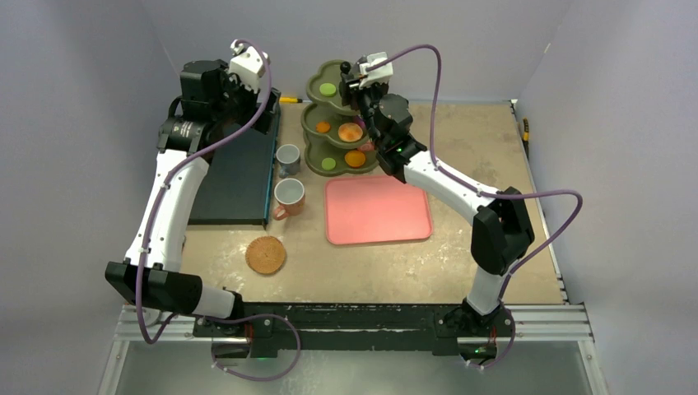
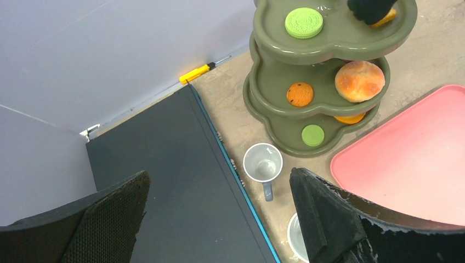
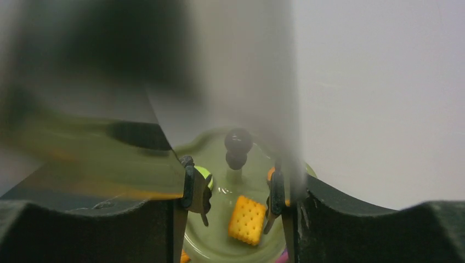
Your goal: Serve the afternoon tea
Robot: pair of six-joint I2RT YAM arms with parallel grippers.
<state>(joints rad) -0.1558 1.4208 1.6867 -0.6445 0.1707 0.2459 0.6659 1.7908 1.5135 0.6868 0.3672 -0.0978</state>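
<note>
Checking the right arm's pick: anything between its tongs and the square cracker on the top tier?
Nothing visible. The black tongs straddle the square cracker on the stand's top tier, the gap between clear. The stand's black knob rises just behind the cracker, not touching it.

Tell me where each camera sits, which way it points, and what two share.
Top external: above and behind the bases, looking down on the table; left arm and right arm show.
Left wrist: over the black mat, facing the grey mug and tiered stand; its fingers frame the bottom.
Right wrist: above the stand's top tier, facing a square cracker; its fingers fill the lower corners.
Shared: all three show the stand.
</note>
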